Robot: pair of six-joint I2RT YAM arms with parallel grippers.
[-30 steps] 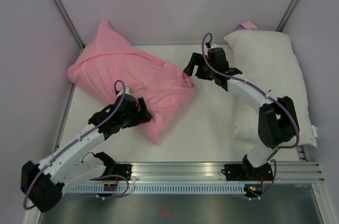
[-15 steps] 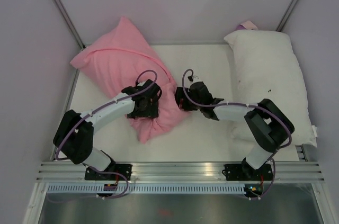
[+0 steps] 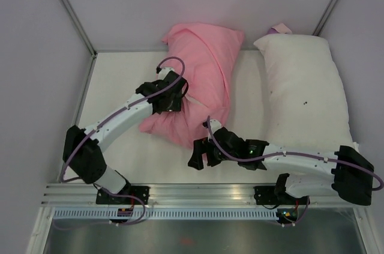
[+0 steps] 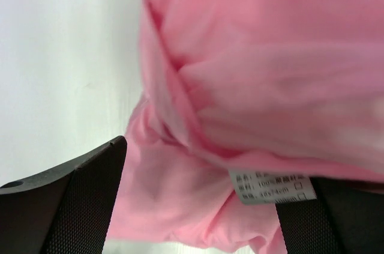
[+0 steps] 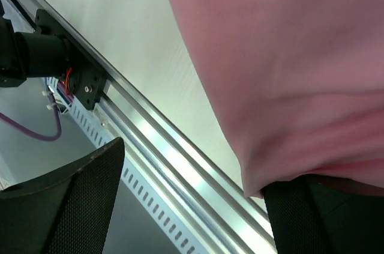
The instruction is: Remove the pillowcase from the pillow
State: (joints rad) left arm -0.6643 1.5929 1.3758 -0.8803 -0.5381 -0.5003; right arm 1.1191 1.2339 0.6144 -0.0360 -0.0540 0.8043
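The pink pillowcase (image 3: 201, 68) lies plump across the back middle of the table, its bunched end pointing toward the near edge. The pillow inside it is hidden. My left gripper (image 3: 173, 101) rests on the case's left side. In the left wrist view its jaws stand wide apart around bunched pink fabric (image 4: 198, 188) with a white label (image 4: 273, 185). My right gripper (image 3: 201, 153) is at the case's near tip. In the right wrist view (image 5: 192, 206) it is open, and pink fabric (image 5: 288, 74) drapes onto its right finger (image 5: 324, 218).
A second white pillow with small dark specks (image 3: 303, 92) lies along the right side, with a small pink scrap (image 3: 279, 27) behind it. The metal rail (image 3: 204, 194) runs along the near edge, also in the right wrist view (image 5: 174, 164). Walls and corner posts close in the back.
The pink cased pillow has moved from the left side to the back middle. My left arm has followed it forward and right. My right arm has drawn back toward the near edge.
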